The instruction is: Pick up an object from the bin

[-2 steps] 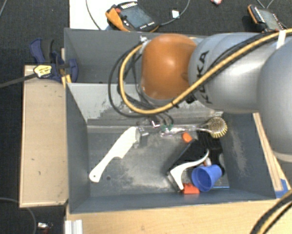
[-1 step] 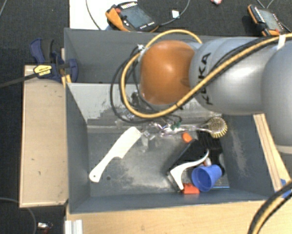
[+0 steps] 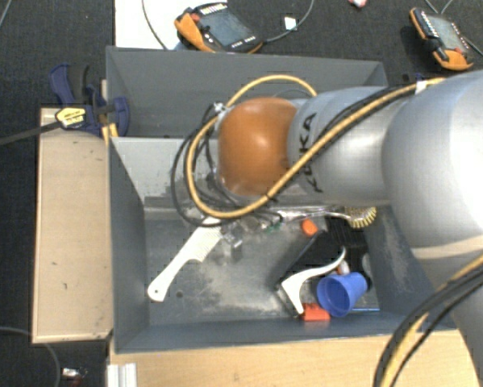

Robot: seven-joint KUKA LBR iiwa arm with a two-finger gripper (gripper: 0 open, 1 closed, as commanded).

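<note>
My gripper is low in the middle of the bin, under the arm's orange dome. It sits right at the upper end of a white flat plastic piece with a long handle, which runs down-left across the bin floor. Whether the gripper touches the piece is hidden. A small orange bit lies just right of the gripper.
At the lower right lies a heap: a black flat thing, a white curved piece, a blue cup, a red-orange block. A yellow toothed thing peeks from under the arm. The arm covers the bin's upper right.
</note>
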